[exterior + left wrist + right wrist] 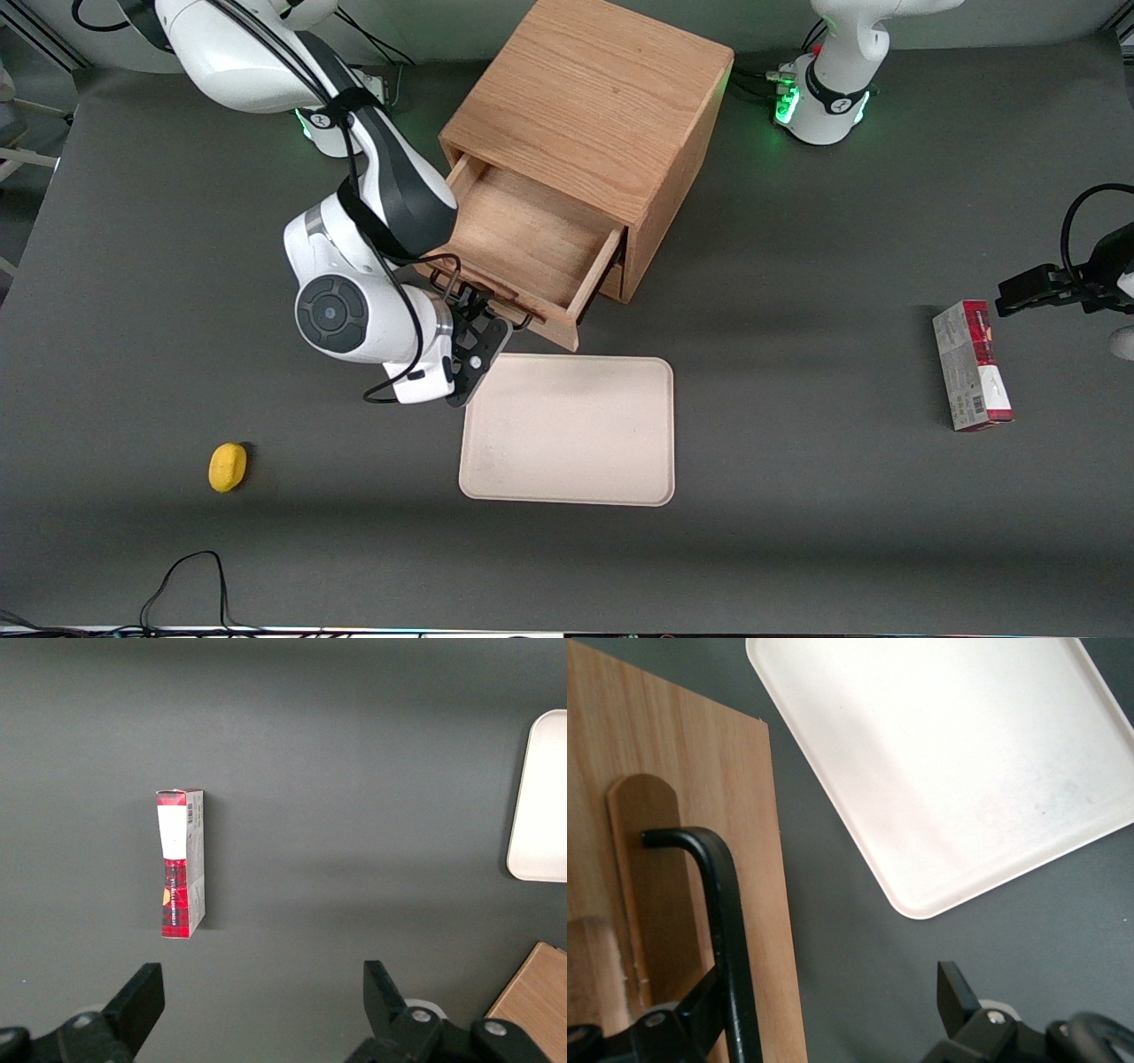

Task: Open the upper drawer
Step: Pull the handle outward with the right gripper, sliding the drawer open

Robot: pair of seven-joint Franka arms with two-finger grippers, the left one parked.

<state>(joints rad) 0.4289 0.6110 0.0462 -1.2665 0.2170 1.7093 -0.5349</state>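
Observation:
The upper drawer [523, 235] of the light oak cabinet [594, 97] stands pulled well out, and its wooden inside shows bare. Its dark metal bar handle [485, 299] runs along the drawer front [664, 859]. My right gripper [483, 312] is at that front, nearer to the front camera than the drawer. In the right wrist view the gripper [828, 1001] is open, with its fingers wide apart. The handle bar [731, 930] runs close against one finger [700, 1001]. The other finger [954, 990] hangs over bare table, and neither finger clamps the bar.
A beige tray [567, 430] lies flat just in front of the open drawer, well below my gripper. A small yellow object [228, 466] sits toward the working arm's end. A red and white box [972, 365] lies toward the parked arm's end.

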